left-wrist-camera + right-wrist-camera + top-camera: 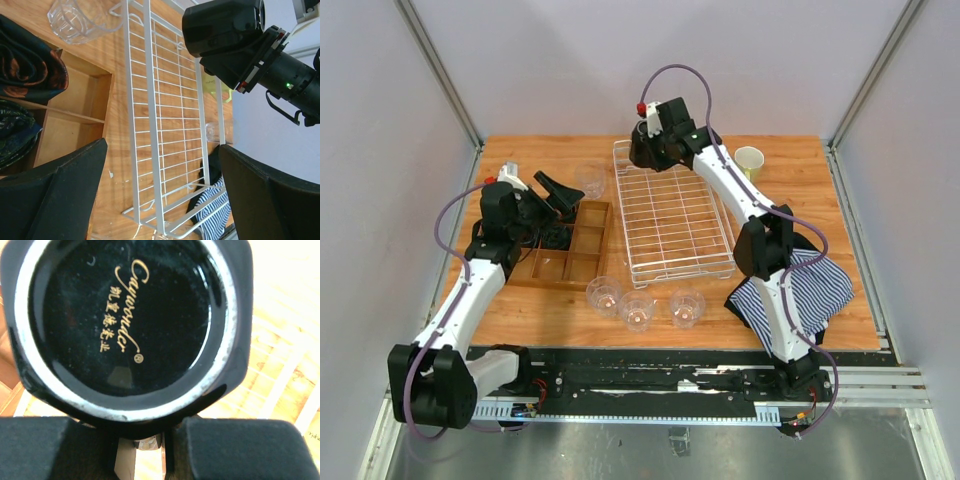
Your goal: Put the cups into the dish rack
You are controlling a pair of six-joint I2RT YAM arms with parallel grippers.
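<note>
Black mug [127, 325], clamped in the right tool [144, 445], should settle gently inside the dish rack [670, 220] before release; left tool [165, 195] gapes apart.

A plain pale grey back wall [620, 60] closes the far side, with matching pale side panels at the left [370, 200] and right [910, 200]. Slim silver metal posts [440, 70] rise from the counter's two far corners. The warm orange-brown wooden counter [810, 190] fills the middle. A black slotted rail [620, 358] runs along its near edge, and a dull grey metal sheet [620, 450] lies below. Light is soft and even, with faint shadows.
</note>
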